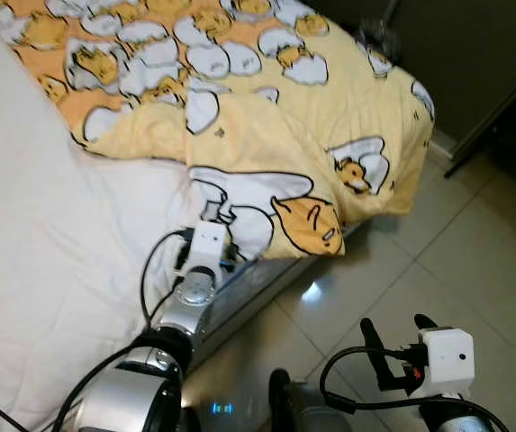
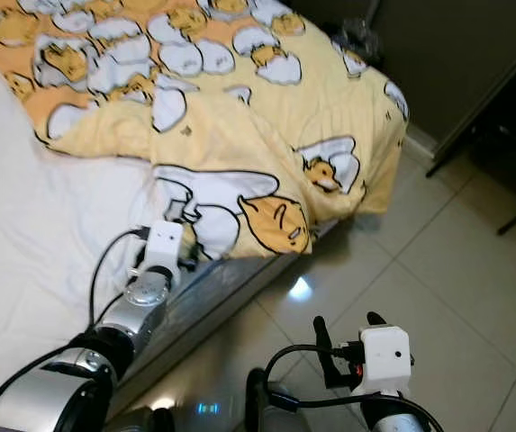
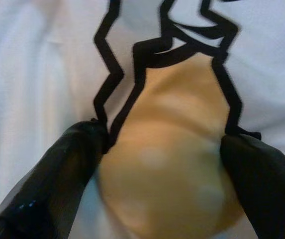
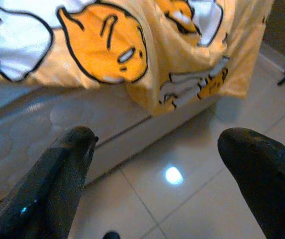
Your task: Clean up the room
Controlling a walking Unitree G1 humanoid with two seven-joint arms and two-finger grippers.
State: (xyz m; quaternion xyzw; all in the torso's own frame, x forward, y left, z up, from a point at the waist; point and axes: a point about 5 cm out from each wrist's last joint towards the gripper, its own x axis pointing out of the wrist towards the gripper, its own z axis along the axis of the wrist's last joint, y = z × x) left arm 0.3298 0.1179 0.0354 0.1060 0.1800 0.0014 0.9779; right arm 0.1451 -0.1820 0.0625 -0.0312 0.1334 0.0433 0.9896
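A yellow blanket (image 1: 258, 135) printed with white eggs and orange cartoon figures lies rumpled over the far part of the bed, one corner hanging off the side. My left gripper (image 1: 214, 216) reaches over the white sheet (image 1: 50, 243) to the blanket's near edge. In the left wrist view its fingers (image 3: 67, 159) are spread, open, pressed against the printed fabric (image 3: 167, 164) that bulges between them. My right gripper (image 1: 397, 328) hovers high over the tiled floor (image 1: 456, 261), open and holding nothing, pointing toward the bed side (image 4: 82, 129).
The grey mattress side (image 1: 258, 283) runs diagonally between the sheet and the glossy tiles. Dark furniture (image 1: 474, 63) with thin black legs (image 1: 474, 148) stands at the far right, beyond the bed's corner.
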